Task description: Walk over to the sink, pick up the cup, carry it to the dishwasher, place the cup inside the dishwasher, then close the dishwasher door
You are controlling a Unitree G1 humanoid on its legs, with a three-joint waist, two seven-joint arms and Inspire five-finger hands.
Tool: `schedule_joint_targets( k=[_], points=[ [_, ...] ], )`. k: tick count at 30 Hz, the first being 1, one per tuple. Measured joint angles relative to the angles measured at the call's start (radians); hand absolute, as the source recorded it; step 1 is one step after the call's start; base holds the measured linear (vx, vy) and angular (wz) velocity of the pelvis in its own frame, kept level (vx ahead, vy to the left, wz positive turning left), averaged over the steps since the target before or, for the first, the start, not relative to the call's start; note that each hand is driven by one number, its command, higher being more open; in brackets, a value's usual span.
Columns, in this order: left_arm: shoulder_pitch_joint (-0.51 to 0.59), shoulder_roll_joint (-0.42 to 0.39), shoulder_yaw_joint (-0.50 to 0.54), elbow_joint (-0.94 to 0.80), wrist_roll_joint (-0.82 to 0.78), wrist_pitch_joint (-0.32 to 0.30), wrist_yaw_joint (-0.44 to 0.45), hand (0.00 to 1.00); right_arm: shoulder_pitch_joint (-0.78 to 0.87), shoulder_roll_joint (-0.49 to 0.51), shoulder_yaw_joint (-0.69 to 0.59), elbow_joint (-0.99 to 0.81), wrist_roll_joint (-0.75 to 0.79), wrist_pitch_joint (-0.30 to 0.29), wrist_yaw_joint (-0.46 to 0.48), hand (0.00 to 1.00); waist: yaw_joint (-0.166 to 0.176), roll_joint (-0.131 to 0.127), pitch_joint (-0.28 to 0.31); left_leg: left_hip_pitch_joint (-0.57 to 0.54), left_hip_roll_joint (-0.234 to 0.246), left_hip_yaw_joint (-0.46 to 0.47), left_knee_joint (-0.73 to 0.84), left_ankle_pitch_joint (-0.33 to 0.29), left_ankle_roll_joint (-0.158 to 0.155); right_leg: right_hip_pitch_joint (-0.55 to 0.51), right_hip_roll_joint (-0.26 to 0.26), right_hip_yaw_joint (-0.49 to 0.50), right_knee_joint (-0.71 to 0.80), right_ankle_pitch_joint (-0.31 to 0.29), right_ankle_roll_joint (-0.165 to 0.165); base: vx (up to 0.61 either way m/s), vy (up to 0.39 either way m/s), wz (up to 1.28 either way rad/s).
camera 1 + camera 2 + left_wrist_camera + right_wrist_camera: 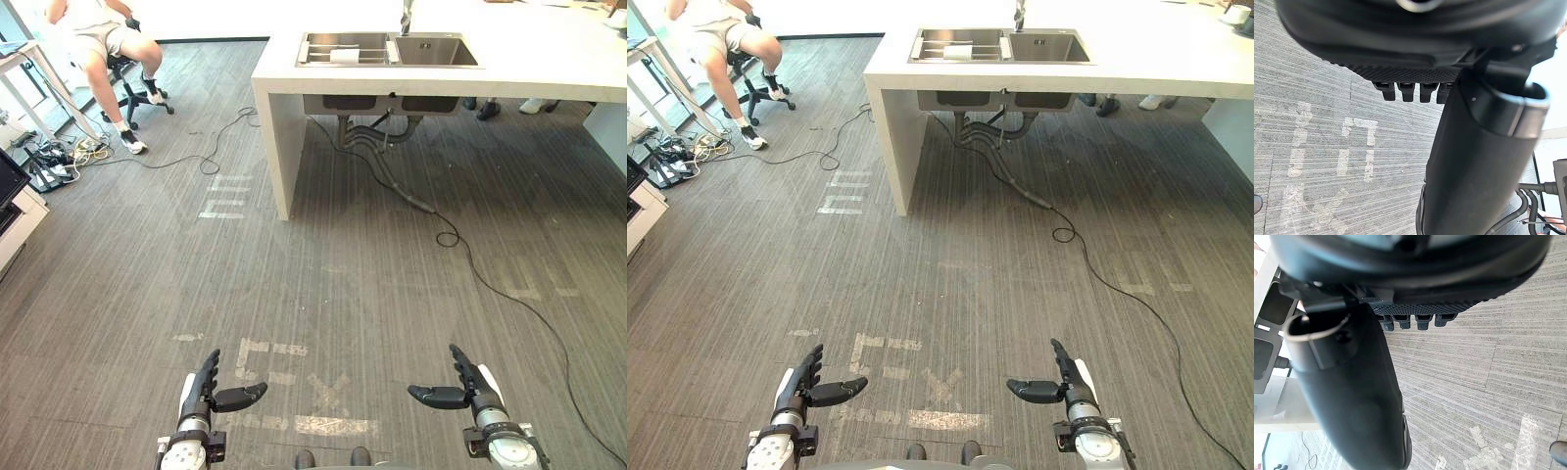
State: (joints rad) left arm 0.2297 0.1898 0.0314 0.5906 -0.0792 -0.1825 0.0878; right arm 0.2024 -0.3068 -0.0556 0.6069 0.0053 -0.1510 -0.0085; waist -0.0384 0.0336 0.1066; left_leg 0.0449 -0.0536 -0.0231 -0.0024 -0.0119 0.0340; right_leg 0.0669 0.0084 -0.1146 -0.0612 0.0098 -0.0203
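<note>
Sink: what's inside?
Left basin holds a wire rack with a white item on it, too small to identify. Right basin shows bare steel; near wall hides some floor.

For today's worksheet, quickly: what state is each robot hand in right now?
Left hand: open, fingers straight, holding nothing.
Right hand: open, fingers straight, holding nothing.

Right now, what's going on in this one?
Nothing is being handled yet. The robot stands on the grey floor, short of the sink, set in a white counter ahead. Its left hand and right hand hang open and empty. A person sits on a chair off to the left.
</note>
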Motion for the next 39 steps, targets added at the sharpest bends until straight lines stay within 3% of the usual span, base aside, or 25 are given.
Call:
schedule_joint_targets(
  k=[18, 31, 39],
  points=[
    [-0.010, -0.014, 0.000, 0.000, -0.040, 0.000, 0.002, 1.00, -0.005, 0.041, -0.017, 0.016, 0.041, 0.000, -0.023, 1.00, 0.003, -0.002, -0.005, 0.003, 0.000, 0.012, -0.002, 0.004, 0.005, 0.009, 0.001, 0.014, -0.023, 0.021, 0.002, 0.00, 0.003, -0.01],
    [-0.007, -0.015, 0.001, 0.000, -0.050, 0.000, 0.001, 1.00, -0.017, 0.041, -0.018, 0.048, 0.049, 0.010, -0.030, 1.00, 0.026, -0.007, -0.008, 0.012, 0.002, 0.046, -0.005, 0.002, 0.004, 0.006, 0.002, 0.049, -0.024, 0.030, 0.007, -0.03, 0.018, -0.08],
    [-0.007, -0.022, 0.001, 0.000, -0.050, 0.001, 0.002, 1.00, -0.039, 0.044, -0.019, 0.098, 0.050, 0.019, -0.037, 1.00, 0.053, -0.015, -0.010, -0.052, 0.007, 0.080, 0.071, -0.050, 0.013, -0.034, 0.004, 0.082, -0.023, 0.031, 0.013, 0.00, 0.020, -0.12]
  ],
)
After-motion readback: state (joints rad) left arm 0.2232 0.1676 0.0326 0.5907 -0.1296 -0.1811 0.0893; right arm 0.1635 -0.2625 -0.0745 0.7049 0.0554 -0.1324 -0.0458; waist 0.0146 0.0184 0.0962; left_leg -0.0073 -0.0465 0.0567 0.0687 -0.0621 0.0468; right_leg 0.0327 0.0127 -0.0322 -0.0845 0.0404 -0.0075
